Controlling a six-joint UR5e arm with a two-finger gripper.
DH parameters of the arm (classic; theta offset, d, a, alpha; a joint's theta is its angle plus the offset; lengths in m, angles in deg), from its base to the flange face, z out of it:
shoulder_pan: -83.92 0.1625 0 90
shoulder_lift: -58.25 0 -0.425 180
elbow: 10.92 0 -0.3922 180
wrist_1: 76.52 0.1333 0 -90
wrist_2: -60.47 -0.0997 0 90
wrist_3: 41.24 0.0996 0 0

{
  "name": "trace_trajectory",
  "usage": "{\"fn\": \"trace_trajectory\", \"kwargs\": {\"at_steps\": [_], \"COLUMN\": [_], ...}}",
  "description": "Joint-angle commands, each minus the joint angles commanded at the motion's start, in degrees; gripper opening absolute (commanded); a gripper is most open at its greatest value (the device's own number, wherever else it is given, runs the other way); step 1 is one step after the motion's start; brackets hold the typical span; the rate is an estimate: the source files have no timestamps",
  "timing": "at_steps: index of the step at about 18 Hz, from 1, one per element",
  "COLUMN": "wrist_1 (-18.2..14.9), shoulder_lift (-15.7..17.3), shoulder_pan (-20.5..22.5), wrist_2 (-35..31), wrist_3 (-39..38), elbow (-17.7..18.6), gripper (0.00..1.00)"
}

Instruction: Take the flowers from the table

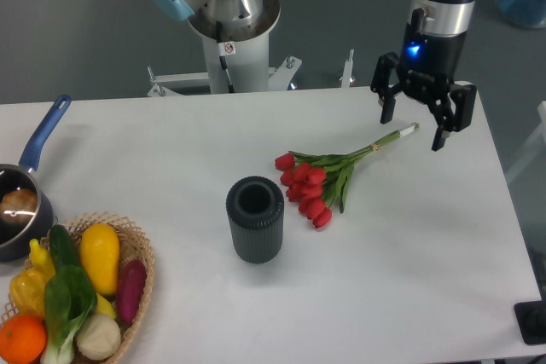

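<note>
The flowers (317,178), a small bunch of red tulips with green leaves, lie flat on the white table (409,279) right of centre. Their pale green stems run up and to the right, ending near the far right side. My gripper (414,128) hangs high above the stem tips, open, with its two black fingers spread wide and nothing between them. The gripper does not touch the flowers.
A dark ribbed cylindrical vase (254,218) stands upright just left of the blooms. A wicker basket (136,274) of vegetables and fruit sits at the front left. A pan with a blue handle (26,185) rests at the left edge. The robot base (230,31) rises behind the table.
</note>
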Motion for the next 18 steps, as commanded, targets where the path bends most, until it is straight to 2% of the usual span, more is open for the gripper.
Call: {"fn": "trace_trajectory", "kwargs": {"at_steps": [11, 14, 18], "wrist_1": [0.26, 0.35, 0.53], "shoulder_lift": [-0.62, -0.62, -1.05], "shoulder_pan": [-0.53, -0.79, -0.88], "wrist_2": [0.00, 0.44, 0.88], "wrist_3": [-0.97, -5.69, -5.36], "elbow": [-1.05, -0.97, -0.09], "gripper": [1.00, 1.00, 1.00]}}
